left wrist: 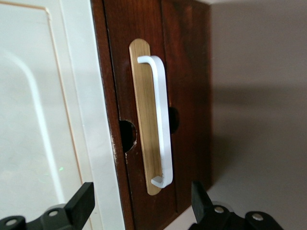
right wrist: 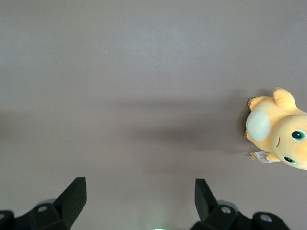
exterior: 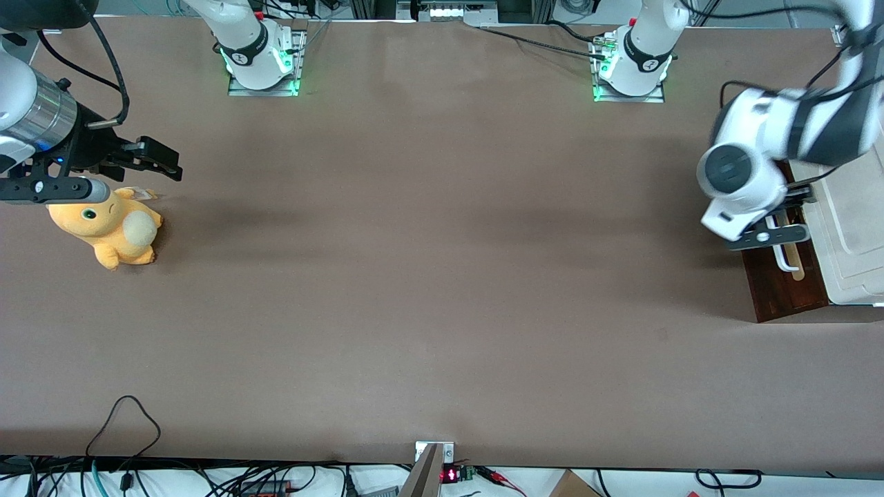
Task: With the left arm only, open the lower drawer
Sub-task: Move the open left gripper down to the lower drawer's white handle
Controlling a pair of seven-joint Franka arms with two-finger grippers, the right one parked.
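From the front, the cabinet (exterior: 853, 228) with its white moulded top stands at the working arm's end of the brown table (exterior: 428, 276). The lower drawer (exterior: 784, 290) shows as a dark brown wooden front along the cabinet's side that faces the table's middle, and its white bar handle (exterior: 784, 257) lies on a pale wood strip. The left arm (exterior: 780, 148) bends down over the cabinet, its wrist above the drawer front. The gripper (exterior: 784, 224) hangs over the handle, at the handle's end farther from the front camera. Well away from the cabinet, toward the parked arm's end of the table, an orange plush toy (exterior: 110, 231) lies on the bare table.

In the left wrist view, the drawer front (left wrist: 184, 96) fills the middle, with the cabinet's white top (left wrist: 43, 110) next to it. The white handle (left wrist: 160, 120) runs along the pale strip (left wrist: 144, 120), and a dark round notch sits on each side of the strip. The gripper (left wrist: 141, 206) is released: its two black fingertips (left wrist: 81, 203) stand wide apart, one before the cabinet's white top, the other before the drawer's outer edge. The handle's end lies between them, and neither fingertip touches it.

In the right wrist view, the plush toy (right wrist: 278, 132) lies on the bare brown table (right wrist: 120, 96).
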